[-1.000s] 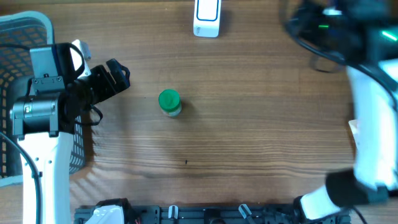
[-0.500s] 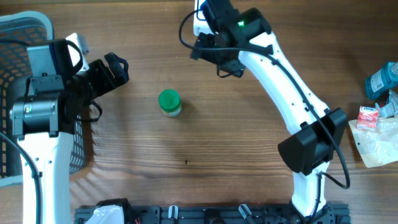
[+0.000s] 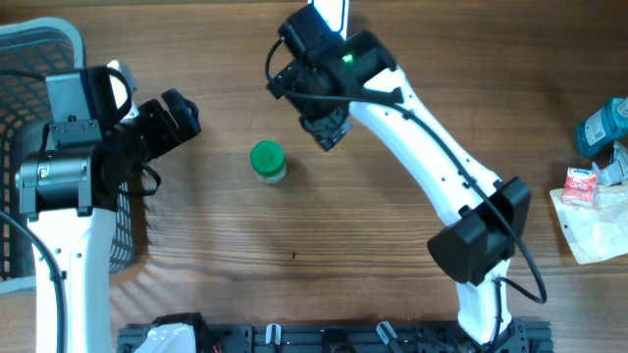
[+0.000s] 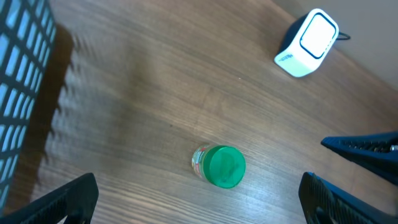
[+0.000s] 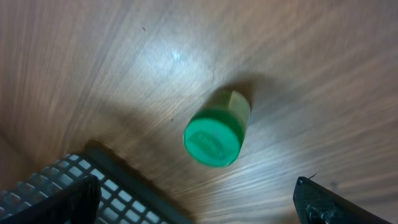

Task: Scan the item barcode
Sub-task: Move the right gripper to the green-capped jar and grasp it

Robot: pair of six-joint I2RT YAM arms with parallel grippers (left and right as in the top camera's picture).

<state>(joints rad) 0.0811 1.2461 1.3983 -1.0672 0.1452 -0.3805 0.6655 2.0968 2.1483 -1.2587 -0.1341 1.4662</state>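
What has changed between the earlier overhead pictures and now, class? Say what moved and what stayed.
The right arm swung in from the table's right edge to the far middle, then the right gripper moved toward the green-capped bottle, fingers open, holding nothing. Nothing was grasped or released. The bottle, scanner, basket and left gripper stayed put.

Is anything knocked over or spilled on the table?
Nothing looks spilled. The green-capped bottle stands upright in the middle, and the white scanner sits at the far edge. Only the packets at the right edge lie in a loose heap.
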